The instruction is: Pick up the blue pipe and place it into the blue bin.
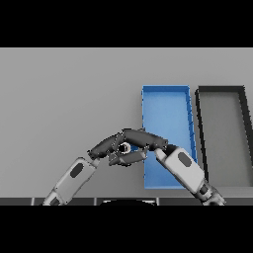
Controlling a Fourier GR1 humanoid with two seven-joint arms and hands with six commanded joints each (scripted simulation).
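Your right hand (141, 139) and left hand (111, 147) meet with fingers overlapping; whether either clasps the blue pipe, you cannot tell. Separating carelessly beside the blue bin (168, 106) risks dropping it outside.

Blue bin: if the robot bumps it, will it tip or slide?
Probably slide, not tip: the blue bin looks low and wide on the table. Its thin walls suggest it is light, so the right hand crossing its left wall might nudge it.

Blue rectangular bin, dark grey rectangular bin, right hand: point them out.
blue rectangular bin (165, 106): head view, bare floor near its far end.
dark grey rectangular bin (222, 133): head view, bare floor at its middle.
right hand (141, 138): head view, back of the hand.
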